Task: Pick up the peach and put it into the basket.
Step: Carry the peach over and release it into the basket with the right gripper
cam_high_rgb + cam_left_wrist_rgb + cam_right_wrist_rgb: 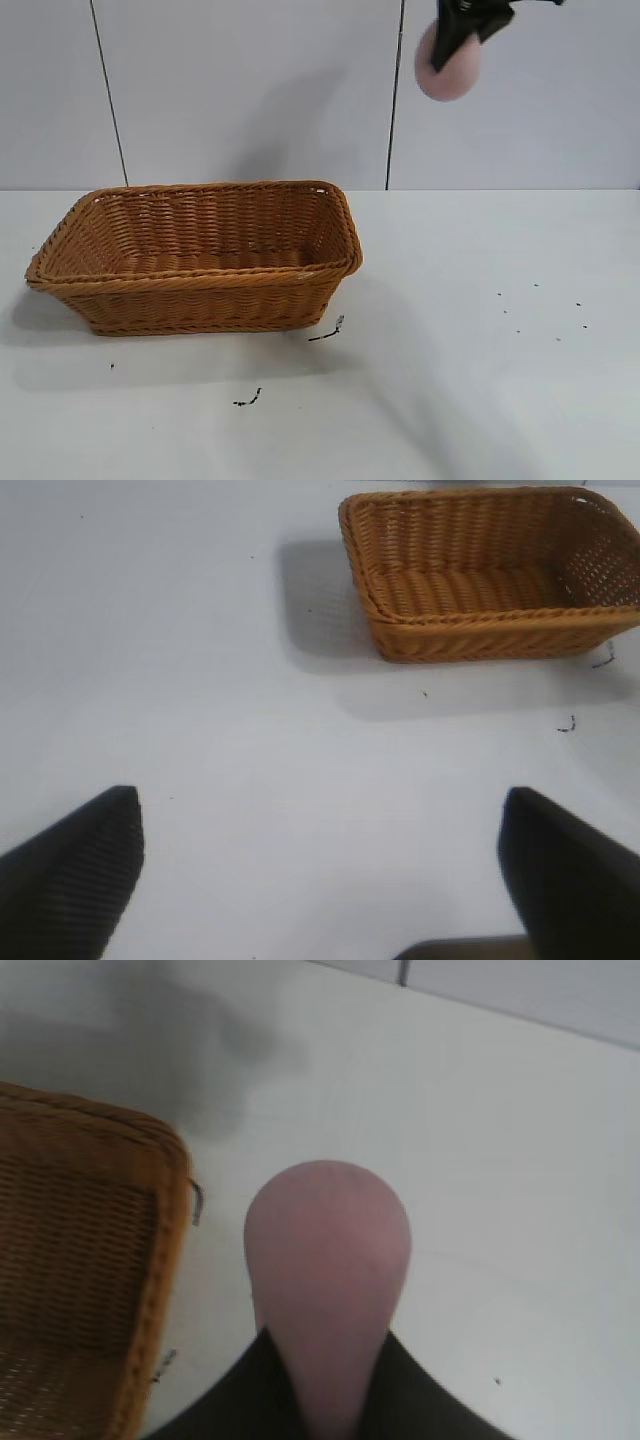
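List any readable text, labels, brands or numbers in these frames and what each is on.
None readable in any view.
The basket is plain wicker, no tag.
The peach, held high in the right gripper, has no sticker.
The left gripper, open over the table, has unmarked black fingers.
The dark specks on the table are scuffs or debris, not characters.

The large rectangular woven wicker basket (200,255) stood on the white table (480,380), at nine o'clock from the table's middle in the exterior view. The small pale-pink rounded peach (447,62) was high above the table, at about two o'clock from the basket and well apart from it. It was held between the fingers of the right gripper (462,35). The left gripper (320,870) hung over bare table, with the basket far ahead of it.
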Available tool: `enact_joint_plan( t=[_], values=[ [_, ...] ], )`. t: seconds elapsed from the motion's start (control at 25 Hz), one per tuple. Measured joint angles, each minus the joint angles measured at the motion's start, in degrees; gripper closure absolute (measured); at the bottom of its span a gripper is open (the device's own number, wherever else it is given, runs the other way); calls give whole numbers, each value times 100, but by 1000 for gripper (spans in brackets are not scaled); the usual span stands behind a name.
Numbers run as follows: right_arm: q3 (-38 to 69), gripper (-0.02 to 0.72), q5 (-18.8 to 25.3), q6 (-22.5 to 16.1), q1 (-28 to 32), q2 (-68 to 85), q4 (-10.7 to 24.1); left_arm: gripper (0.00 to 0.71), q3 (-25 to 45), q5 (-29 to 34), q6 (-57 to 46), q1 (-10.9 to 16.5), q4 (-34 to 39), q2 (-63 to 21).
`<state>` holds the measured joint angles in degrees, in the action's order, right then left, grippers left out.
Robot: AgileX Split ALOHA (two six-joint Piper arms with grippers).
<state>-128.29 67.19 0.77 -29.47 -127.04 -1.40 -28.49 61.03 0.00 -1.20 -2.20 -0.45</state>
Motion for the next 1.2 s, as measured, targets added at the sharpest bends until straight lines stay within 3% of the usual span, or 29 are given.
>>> enact_joint_plan(
  t=[0.36,0.72,0.8,0.88,0.96,1.0,1.08,1.2],
  values=[
    [0,680,-1018,0,-566,-1007,-6,17,0,0,0,0,0,0],
    [0,665,-1116,0,-571,-1548,10,17,0,0,0,0,0,0],
    [0,573,-1102,0,-571,-1555,5,17,0,0,0,0,0,0],
    [0,399,-1027,0,-571,-1555,-38,17,0,0,0,0,0,0],
    [0,174,-960,5,-571,-1555,-101,17,0,0,0,0,0,0],
    [0,116,-904,38,-571,-1555,-139,17,0,0,0,0,0,0],
    [0,47,-829,91,-573,-1542,-168,17,0,0,0,0,0,0],
    [0,18,-780,110,-573,-1415,-176,17,0,0,0,0,0,0]
  ],
)
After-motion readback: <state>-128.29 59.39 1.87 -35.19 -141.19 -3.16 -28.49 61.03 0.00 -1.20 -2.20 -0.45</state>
